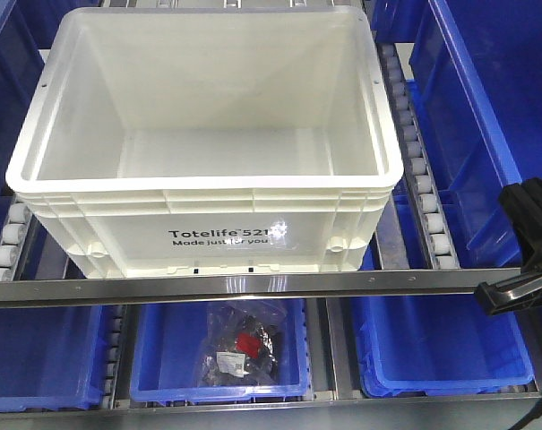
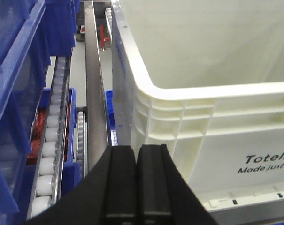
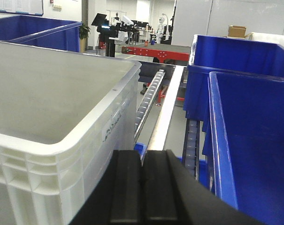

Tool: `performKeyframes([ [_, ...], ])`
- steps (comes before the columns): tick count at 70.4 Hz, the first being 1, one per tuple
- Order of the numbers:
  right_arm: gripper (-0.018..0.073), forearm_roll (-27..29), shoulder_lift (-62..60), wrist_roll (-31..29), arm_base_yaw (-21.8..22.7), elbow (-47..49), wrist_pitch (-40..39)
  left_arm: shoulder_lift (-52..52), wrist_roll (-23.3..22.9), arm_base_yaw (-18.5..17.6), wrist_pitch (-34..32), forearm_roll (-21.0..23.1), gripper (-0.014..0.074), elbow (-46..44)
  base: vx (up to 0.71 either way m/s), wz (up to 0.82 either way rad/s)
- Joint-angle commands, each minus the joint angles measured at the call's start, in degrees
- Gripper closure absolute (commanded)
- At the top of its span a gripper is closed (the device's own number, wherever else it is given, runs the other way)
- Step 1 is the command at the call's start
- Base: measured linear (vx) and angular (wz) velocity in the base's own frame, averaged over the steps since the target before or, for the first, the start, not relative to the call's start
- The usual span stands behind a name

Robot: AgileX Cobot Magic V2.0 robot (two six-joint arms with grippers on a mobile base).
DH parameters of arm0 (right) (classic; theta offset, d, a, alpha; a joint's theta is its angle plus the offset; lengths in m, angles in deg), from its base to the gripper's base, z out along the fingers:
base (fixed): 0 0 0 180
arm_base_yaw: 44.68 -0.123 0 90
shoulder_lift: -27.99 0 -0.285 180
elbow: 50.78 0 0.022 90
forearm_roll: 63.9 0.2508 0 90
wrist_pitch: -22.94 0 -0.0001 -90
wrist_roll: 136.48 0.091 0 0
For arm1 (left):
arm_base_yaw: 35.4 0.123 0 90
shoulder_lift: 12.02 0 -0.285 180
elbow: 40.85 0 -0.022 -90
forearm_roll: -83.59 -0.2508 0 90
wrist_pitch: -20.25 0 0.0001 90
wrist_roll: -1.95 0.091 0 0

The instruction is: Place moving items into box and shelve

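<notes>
"totelife 521, made just for you" on the white crate [image 1: 208, 237] front

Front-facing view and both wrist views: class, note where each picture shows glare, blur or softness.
Front-facing view: sharp, with glare on the metal rail below the white crate. Left wrist view: soft throughout, crate wall washed out, left gripper blurred. Right wrist view: right gripper blurred, far room overexposed.
</notes>
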Motion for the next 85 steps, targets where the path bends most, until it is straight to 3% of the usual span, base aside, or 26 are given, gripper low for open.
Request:
performKeyframes([
  [1,0.0575,-0.54,0.3,-0.03,0.08,1.68,-4.84,-0.56,-0.5,-0.17,-3.76,0.0,0.0624,-1.76,0.0,0.0],
  [37,0.0574,-0.54,0.3,-0.03,0.08,1.68,-4.84,-0.05,-0.45,-0.17,-3.84,0.0,0.0624,-1.76,0.0,0.0],
  [49,0.0574,-0.54,0.3,-0.03,0.08,1.68,-4.84,9.21,-1.08,-0.27,-2.61,0.22,0.0624,0.11,0.0,0.0],
  [67,0.0574,-0.54,0.3,-0.03,0.08,1.68,-4.84,24.36,-2.05,-0.27,-3.41,0.28,0.0624,12.96,0.0,0.0],
  [85,0.0574,-0.54,0.25,-0.03,0.08,1.68,-5.0,24.2,-1.84,-0.27,-1.4,0.46,0.0624,13.19,0.0,0.0],
])
